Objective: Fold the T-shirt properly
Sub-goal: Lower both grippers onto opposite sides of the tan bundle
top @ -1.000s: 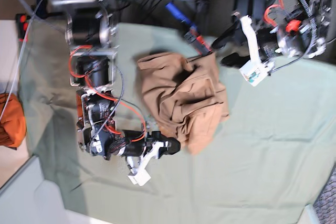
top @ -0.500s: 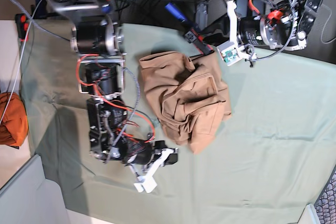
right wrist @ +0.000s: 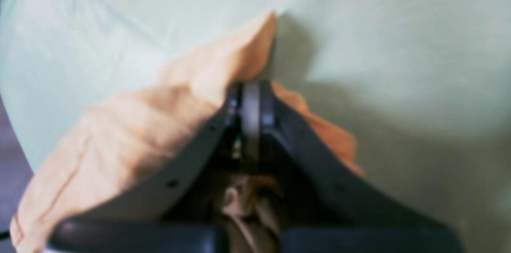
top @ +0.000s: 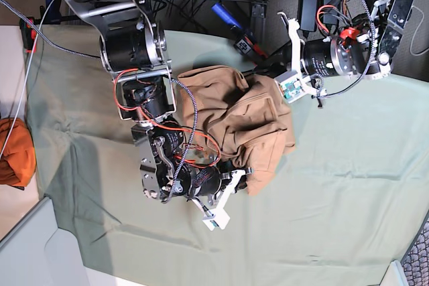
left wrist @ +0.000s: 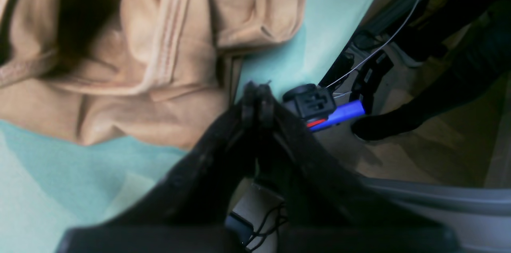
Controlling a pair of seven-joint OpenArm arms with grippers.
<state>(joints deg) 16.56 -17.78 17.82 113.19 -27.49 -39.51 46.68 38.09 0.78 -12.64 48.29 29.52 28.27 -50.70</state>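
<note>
T-shirt (top: 234, 122) bunched, wrinkled, mid green table cloth (top: 348, 185). Right gripper (right wrist: 250, 101) jaws shut just above T-shirt's edge, cloth bulging either side. Left gripper (left wrist: 257, 99) jaws together at T-shirt's far edge near blue plug (left wrist: 339, 111); seemingly nothing between, view dim.

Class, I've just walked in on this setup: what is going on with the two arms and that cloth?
A two-armed robot is working on a crumpled tan T-shirt lying on a sage-green table cloth. The right hand is shut just above an edge of the shirt. The left hand is shut at the shirt's other side, near the table's edge; whether it pinches fabric is unclear. The shirt is bunched, not yet folded.
</note>
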